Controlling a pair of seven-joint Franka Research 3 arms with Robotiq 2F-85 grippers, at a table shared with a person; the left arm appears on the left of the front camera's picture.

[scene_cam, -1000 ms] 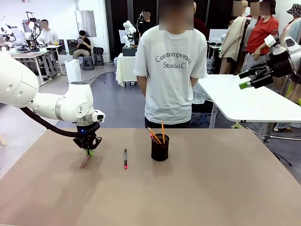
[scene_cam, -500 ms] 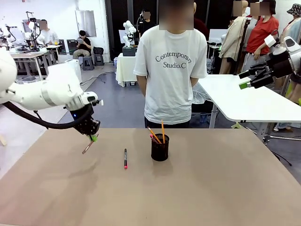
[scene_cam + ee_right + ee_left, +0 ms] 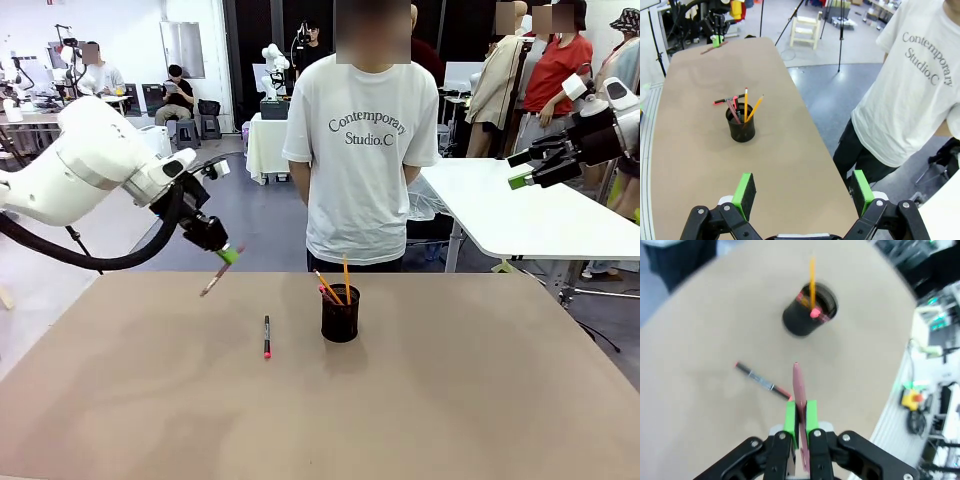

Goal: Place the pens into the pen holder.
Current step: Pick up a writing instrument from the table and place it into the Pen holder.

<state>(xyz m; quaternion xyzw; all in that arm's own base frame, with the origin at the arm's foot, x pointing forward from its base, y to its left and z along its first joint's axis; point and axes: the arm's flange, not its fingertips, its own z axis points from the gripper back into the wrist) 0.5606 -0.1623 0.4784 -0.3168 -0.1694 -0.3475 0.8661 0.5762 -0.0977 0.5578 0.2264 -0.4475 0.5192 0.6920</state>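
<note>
Left fingers (image 3: 790, 416) are pinching tight on a reddish pen (image 3: 799, 382), holding it tilted in the air above the worktop (image 3: 450, 400), upper left of the front view. Over at the upper right, the right fingers (image 3: 745, 191) are standing wide apart with nothing between them, well off the worktop. At the centre, the pen holder (image 3: 340, 318) is standing upright with several pens (image 3: 345, 272) poking out. Just left of it, a black pen with a red-pink end (image 3: 266, 337) is lying flat, apart from the holder. A person (image 3: 365, 150) is standing behind at the far edge.
</note>
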